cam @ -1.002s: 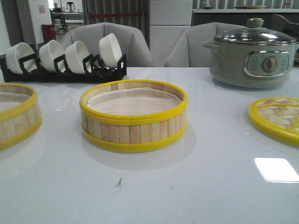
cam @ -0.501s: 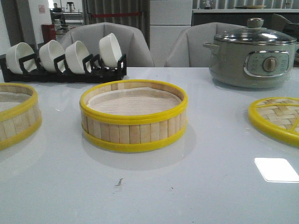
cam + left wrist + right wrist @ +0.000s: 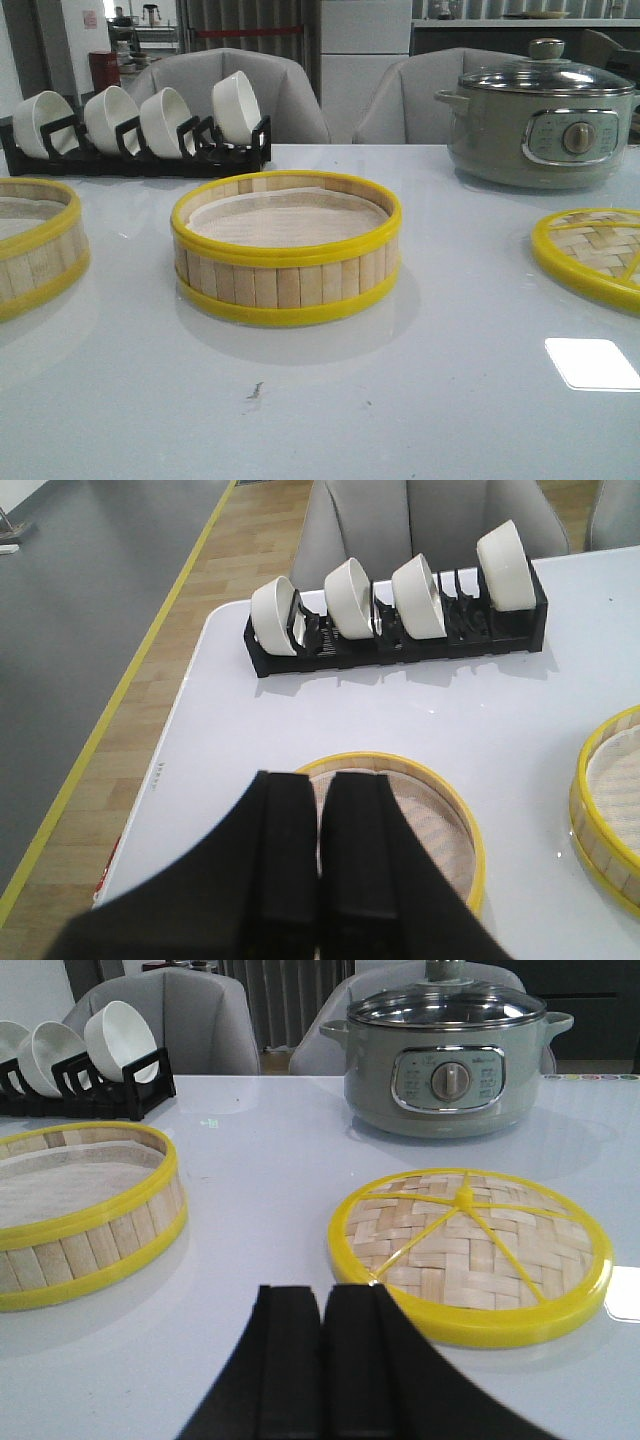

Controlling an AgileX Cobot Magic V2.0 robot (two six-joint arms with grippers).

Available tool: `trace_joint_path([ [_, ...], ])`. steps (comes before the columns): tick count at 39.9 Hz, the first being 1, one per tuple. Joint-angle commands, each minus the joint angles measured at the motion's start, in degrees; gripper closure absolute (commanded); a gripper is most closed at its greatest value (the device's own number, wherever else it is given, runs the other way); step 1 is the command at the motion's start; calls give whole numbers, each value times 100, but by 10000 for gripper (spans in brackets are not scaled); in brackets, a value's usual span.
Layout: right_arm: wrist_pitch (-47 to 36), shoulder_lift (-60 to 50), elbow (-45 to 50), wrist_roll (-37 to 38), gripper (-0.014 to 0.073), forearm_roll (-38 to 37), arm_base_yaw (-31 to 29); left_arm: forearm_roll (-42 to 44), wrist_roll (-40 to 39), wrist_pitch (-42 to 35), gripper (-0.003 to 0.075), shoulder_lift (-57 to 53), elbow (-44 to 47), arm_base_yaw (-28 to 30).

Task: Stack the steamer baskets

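Observation:
One steamer basket [image 3: 286, 250] stands in the middle of the white table; it also shows in the left wrist view [image 3: 610, 800] and the right wrist view [image 3: 80, 1210]. The second steamer basket [image 3: 35, 245] sits at the left edge, cut off in the front view. My left gripper [image 3: 318, 780] is shut and empty, above the near side of that second basket [image 3: 440, 830]. My right gripper [image 3: 322, 1295] is shut and empty, just short of the woven lid. Neither gripper shows in the front view.
A flat woven-bamboo lid [image 3: 595, 255] with a yellow rim lies at the right, also in the right wrist view [image 3: 470, 1250]. A grey electric pot [image 3: 540, 115] stands behind it. A black rack of white bowls [image 3: 140, 125] stands at the back left.

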Motion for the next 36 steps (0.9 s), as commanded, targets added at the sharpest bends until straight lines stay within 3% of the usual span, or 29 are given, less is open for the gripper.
trace_joint_path([
  [1, -538, -116, -84, -46, 545, -10, -2, 50, -1, -370, 633, -5, -165, -31],
  [11, -1137, -116, -122, 4, 545, 18, -2, 63, -1, -304, 633, -5, -165, -31],
  [15, -1224, -116, -501, 325, 545, 431, -2, 63, -1, -236, 633, -5, -165, -31],
  [23, 375, 657, -2265, 185, 545, 391, -2, 89, -1, -23, 633, -5, -165, -31],
  [29, 766, 2072, -3278, 185, 545, 391, -2, -201, -1, 74, 633, -5, -165, -31],
  [36, 987, 3177, -3783, 185, 545, 520, -2, -253, -1, 306, 633, -5, -165, -31],
])
